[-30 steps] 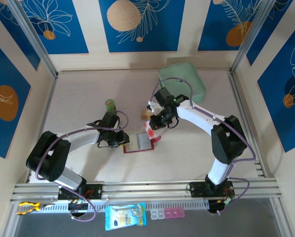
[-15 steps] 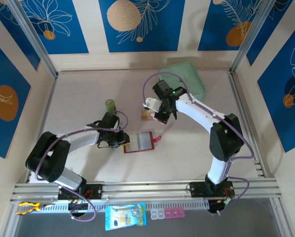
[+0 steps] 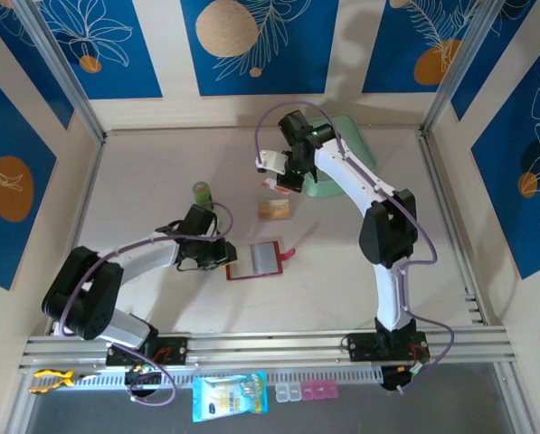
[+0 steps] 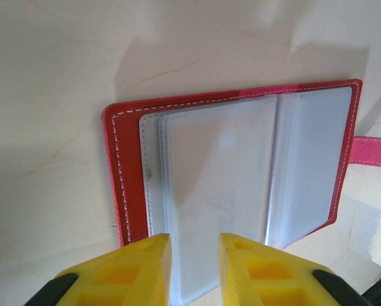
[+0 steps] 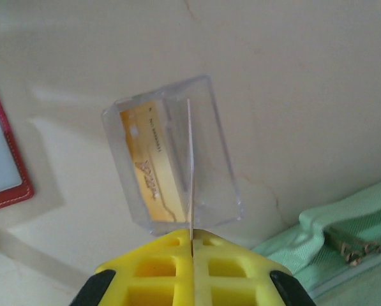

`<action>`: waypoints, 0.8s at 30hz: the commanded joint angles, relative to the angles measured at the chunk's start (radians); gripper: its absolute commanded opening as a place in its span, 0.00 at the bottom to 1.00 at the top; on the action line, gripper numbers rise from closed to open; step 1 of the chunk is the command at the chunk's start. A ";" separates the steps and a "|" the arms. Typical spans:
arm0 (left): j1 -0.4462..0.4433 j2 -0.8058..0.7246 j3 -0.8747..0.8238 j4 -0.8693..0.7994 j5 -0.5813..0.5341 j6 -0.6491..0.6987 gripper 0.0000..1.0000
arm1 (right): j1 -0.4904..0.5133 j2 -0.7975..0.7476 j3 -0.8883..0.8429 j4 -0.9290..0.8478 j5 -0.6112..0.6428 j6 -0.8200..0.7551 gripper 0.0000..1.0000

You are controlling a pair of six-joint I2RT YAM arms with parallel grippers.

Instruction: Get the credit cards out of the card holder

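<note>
Progress: looks nearly finished, with card holder [image 3: 262, 260] seemingly empty mid-frame, tan card [image 3: 274, 209] out above it, right gripper [image 5: 191, 237] pinching a second card [image 5: 191, 166], left gripper [image 4: 194, 245] slightly parted at the holder's edge.

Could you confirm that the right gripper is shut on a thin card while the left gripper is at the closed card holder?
Not quite: the card holder lies open, not closed, its clear sleeves exposed in the left wrist view. The right gripper is indeed shut on a thin card, and the left gripper is at the holder.
</note>
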 commanded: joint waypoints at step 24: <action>-0.005 -0.019 0.055 -0.091 -0.033 0.020 0.27 | -0.044 0.244 0.274 -0.169 -0.114 -0.095 0.26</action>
